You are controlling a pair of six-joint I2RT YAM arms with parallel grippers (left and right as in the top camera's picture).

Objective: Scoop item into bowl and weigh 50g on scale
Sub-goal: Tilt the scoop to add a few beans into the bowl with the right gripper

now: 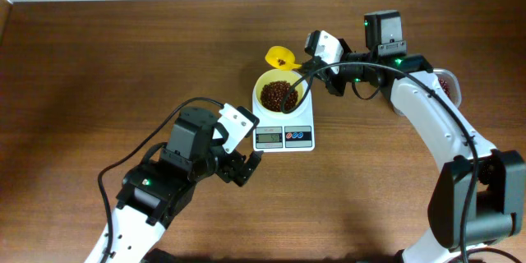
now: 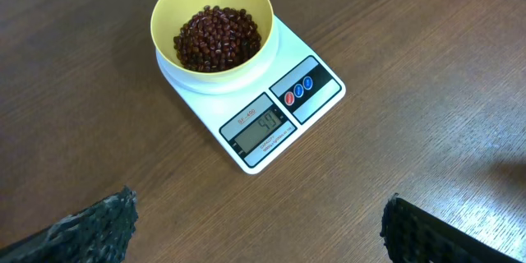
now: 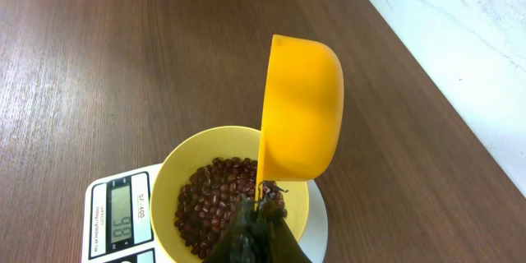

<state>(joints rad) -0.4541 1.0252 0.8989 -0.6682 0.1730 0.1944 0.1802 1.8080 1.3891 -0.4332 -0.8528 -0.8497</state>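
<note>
The pale yellow bowl (image 1: pixel 260 85) stands on the white scale (image 1: pixel 283 136) and holds a heap of reddish-brown beans (image 1: pixel 278 93). My right gripper (image 1: pixel 313 69) is shut on the handle of a yellow scoop (image 1: pixel 279 56), whose cup hangs just beyond the bowl's far rim. In the right wrist view the scoop (image 3: pixel 300 107) is tipped on its side above the bowl (image 3: pixel 177 181) and beans (image 3: pixel 218 201). My left gripper (image 1: pixel 246 164) is open and empty, in front of the scale. The left wrist view shows the bowl (image 2: pixel 168 12), beans (image 2: pixel 218 39) and lit scale (image 2: pixel 271 123).
A clear container of beans (image 1: pixel 446 85) sits at the right, mostly hidden behind my right arm. A dark cable from the right arm loops over the bowl's right side. Bare wooden table (image 1: pixel 99 57) lies all around.
</note>
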